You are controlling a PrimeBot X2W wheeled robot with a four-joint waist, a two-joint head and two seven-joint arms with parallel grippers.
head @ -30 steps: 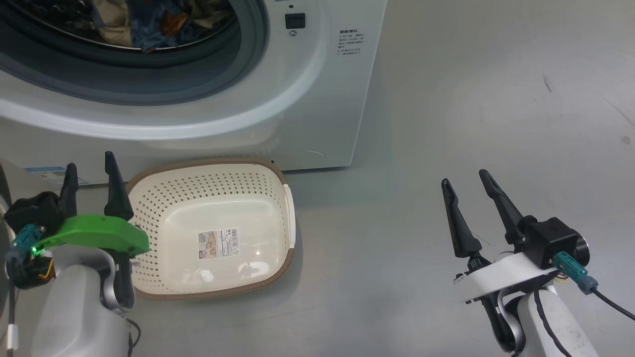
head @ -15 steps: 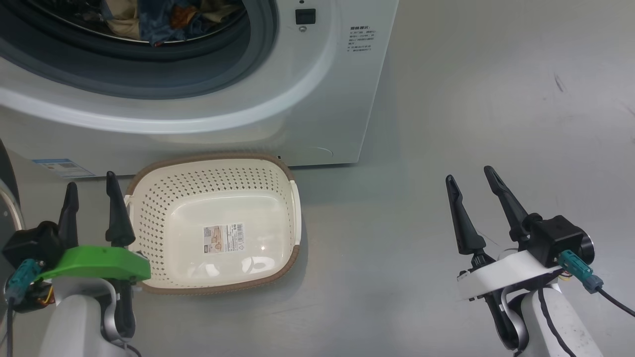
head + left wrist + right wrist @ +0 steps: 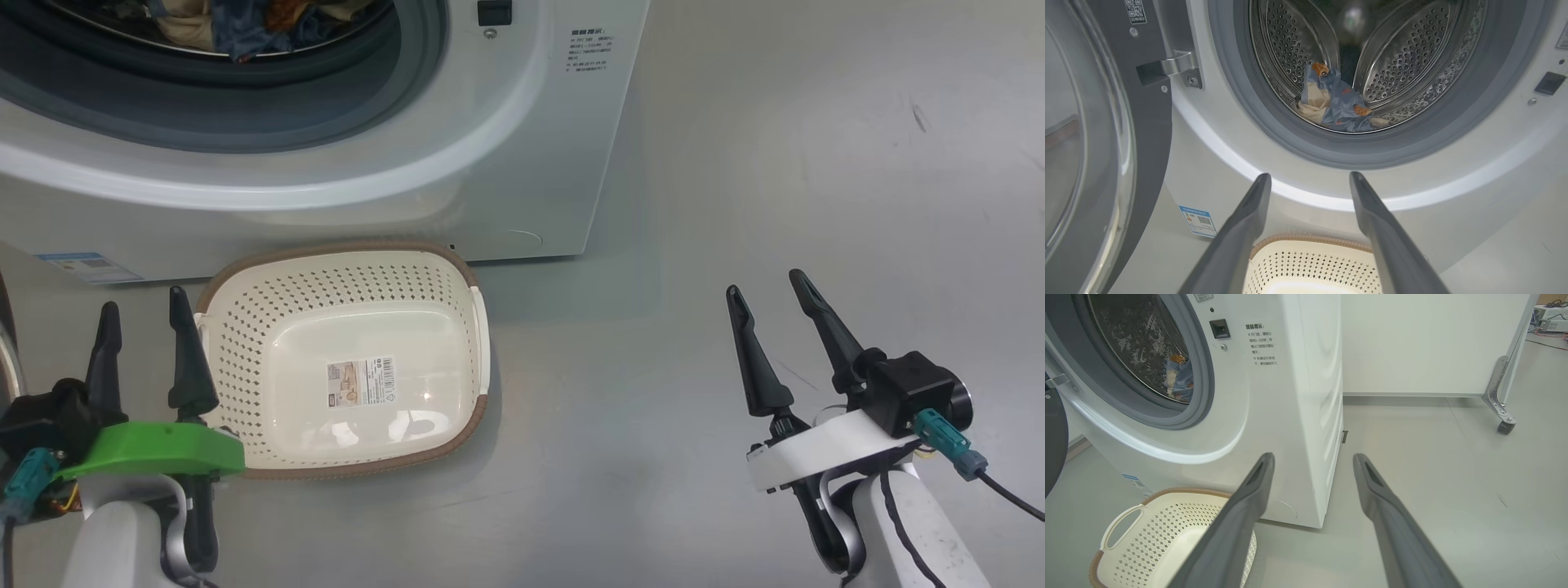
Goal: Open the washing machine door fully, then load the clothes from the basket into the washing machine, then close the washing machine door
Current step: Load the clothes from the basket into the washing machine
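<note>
A pale grey floor [image 3: 735, 163] ran out to a white wall panel [image 3: 1412, 343] on a caster [image 3: 1506, 426] at the far right. The washing machine [image 3: 522, 147] stood at the far left, its opening uncovered. The washing machine door [image 3: 1086, 143] was swung wide to the left on its metal hinge [image 3: 1171, 67]. The clothes [image 3: 1337, 102] lay in a small bundle at the bottom of the steel drum [image 3: 1404, 53], behind the grey gasket [image 3: 1237, 90]. The basket [image 3: 343, 359] sat on the floor just in front of the machine, its bare bottom showing a barcode sticker [image 3: 363, 382]. The left gripper [image 3: 140, 299] hung just left of the basket's near-left corner with fingers spread, grasping nothing. The right gripper [image 3: 764, 281] hovered over bare floor well to the right, likewise spread and empty. A small blue label [image 3: 82, 265] sat low on the machine's front.
</note>
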